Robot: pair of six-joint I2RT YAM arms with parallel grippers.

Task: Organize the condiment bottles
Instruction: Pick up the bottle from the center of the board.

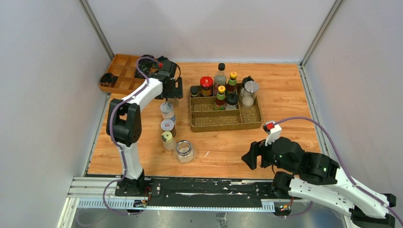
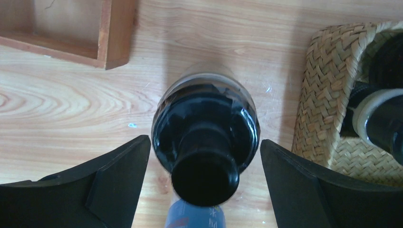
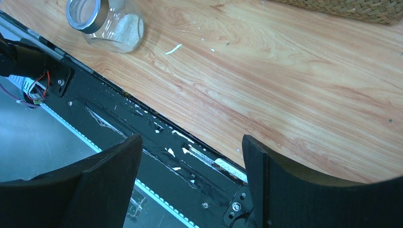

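A dark bottle with a black cap (image 2: pixel 204 123) stands on the table between the fingers of my left gripper (image 2: pixel 204 164), which is open, with a gap on each side. In the top view the left gripper (image 1: pixel 170 97) hovers over it, left of the woven tray (image 1: pixel 225 124). Three small shakers (image 1: pixel 167 127) and a clear silver-rimmed jar (image 1: pixel 184 151) stand in a row nearer the arms. Several bottles, among them a red-capped jar (image 1: pixel 206 85) and a tall clear bottle (image 1: pixel 220 76), stand in the tray's back compartments. My right gripper (image 1: pixel 250 156) is open and empty at the near table edge.
A wooden compartment box (image 1: pixel 124 71) sits at the back left, its corner close to the dark bottle (image 2: pixel 114 33). The woven tray's wall (image 2: pixel 323 95) is just right of the left fingers. The clear jar (image 3: pixel 107 23) and the black base rail (image 3: pixel 157 156) show in the right wrist view.
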